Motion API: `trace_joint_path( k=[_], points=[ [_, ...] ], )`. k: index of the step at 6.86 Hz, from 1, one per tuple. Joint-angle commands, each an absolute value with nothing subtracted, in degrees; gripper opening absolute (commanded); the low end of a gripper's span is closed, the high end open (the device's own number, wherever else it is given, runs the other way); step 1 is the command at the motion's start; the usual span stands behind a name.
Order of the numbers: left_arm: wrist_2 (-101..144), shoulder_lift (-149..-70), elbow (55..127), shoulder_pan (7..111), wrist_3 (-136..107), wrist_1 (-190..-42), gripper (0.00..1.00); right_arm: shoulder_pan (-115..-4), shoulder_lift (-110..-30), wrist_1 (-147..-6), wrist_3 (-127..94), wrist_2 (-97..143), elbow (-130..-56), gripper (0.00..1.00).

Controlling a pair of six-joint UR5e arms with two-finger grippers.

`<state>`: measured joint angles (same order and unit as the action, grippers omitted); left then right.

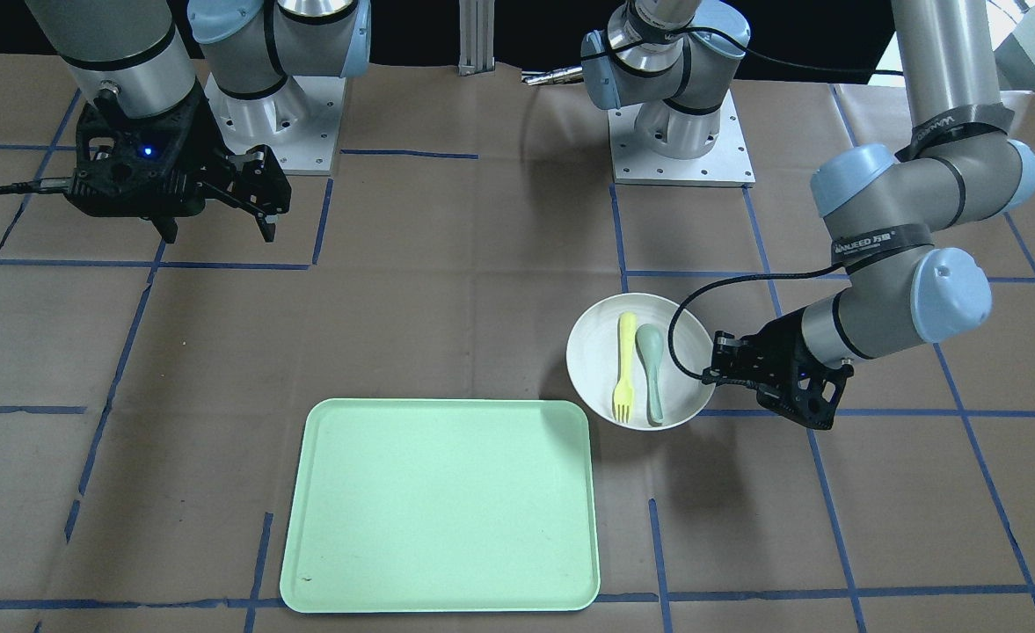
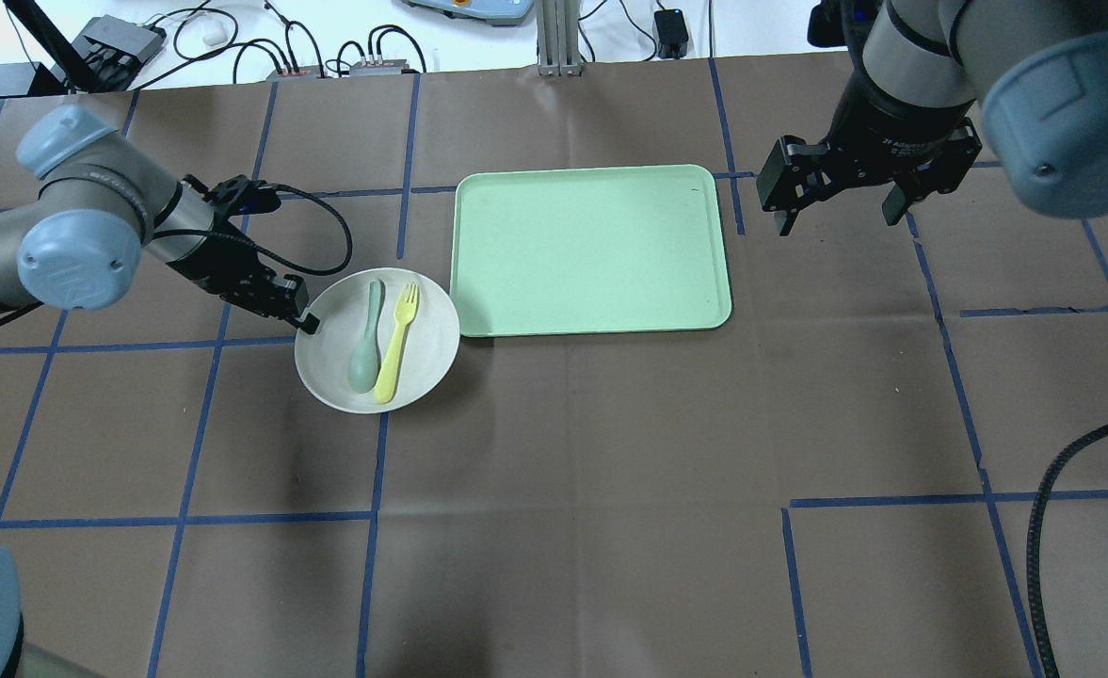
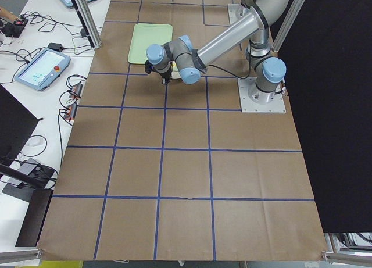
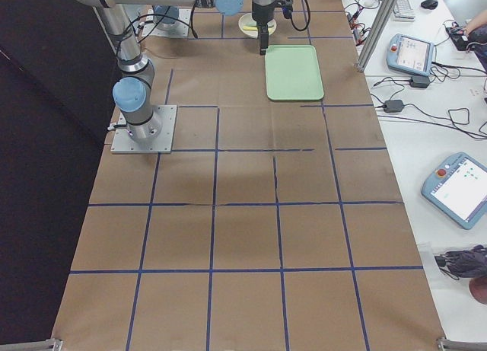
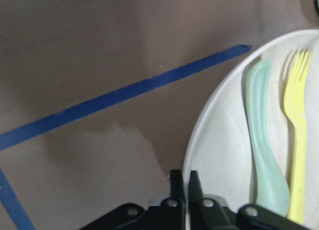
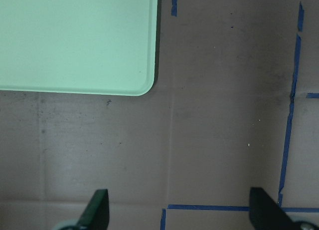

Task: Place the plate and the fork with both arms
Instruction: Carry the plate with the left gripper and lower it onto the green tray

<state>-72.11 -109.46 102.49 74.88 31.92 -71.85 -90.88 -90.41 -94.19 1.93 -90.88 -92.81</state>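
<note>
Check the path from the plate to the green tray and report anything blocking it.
Nothing visible blocks it. The plate sits right beside the tray corner. The left gripper grips the rim on the opposite side. A spoon lies in the plate beside the fork.

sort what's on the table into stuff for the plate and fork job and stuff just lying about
For the job:
plate, pinched at its rim by the left gripper
yellow fork, lying in it
green tray, likely the drop spot
right gripper, open, holding nothing

Lying about:
grey-green spoon, in the plate beside the fork
</note>
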Motion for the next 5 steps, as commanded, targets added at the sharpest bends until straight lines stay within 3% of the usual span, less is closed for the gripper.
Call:
trace_joint_path(
  k=[1, 5],
  points=[
    [-69.2, -115.1, 91.7, 83.8, 19.2, -71.8, 0.0, -90.9, -90.4, -94.3, 1.9, -90.9, -92.8, 1.0],
    [-66.1, -130.7, 74.9, 91.4, 6.6, -66.6, 0.0, -90.9, -90.4, -94.4, 1.9, -90.9, -92.8, 1.0]
  ],
)
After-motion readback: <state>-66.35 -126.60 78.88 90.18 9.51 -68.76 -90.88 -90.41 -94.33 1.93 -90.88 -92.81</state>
